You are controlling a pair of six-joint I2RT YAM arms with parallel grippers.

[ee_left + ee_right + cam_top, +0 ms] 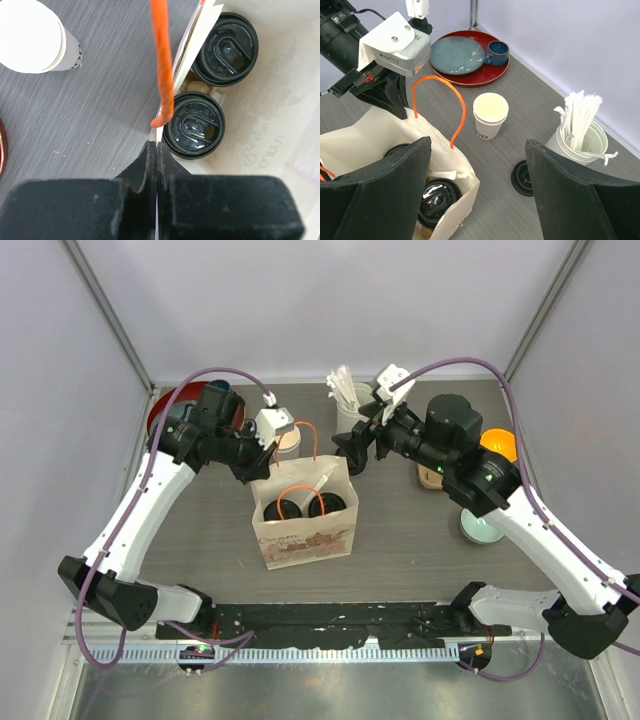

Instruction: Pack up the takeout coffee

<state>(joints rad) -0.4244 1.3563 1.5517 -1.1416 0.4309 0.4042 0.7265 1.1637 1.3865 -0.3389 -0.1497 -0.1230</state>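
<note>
Black matte fingers of the left gripper (157, 150) fill the bottom of the left wrist view. They are pressed flat together, with the thin rim of the paper bag (270, 140) pinched between them. One twisted orange cord handle (162, 60) hangs just beyond them. Inside the bag I count two coffee cups (194, 125), seen from above as round glossy black lids (226, 50) with raised lettering, almost touching each other. Left of the bag, a tapered white paper cup (32, 37) with a small dark print stands on the grey wood-grain table (100, 110).

From the right wrist I see the right gripper (477, 150) spread wide, with nothing between its two broad black fingers (375, 195). It hovers just beside the bag, where both lids show again. The white cup is open-topped and looks nested in another; I cannot tell for sure. One loose lid (522, 177) lies flat on the table beside a white cylinder (590, 145) holding many white sticks (577, 115). Farther off, a round red tray (470, 80) carries one blue-grey plate (456, 55) and one dark blue mug (497, 52).

From above, the bag stands upright mid-table between the arms. It is cream paper with brown print on its near face and has two orange handles. The two capped cups sit side by side inside. The left gripper grips the bag's far left rim, and the right gripper is just past its far right corner.
</note>
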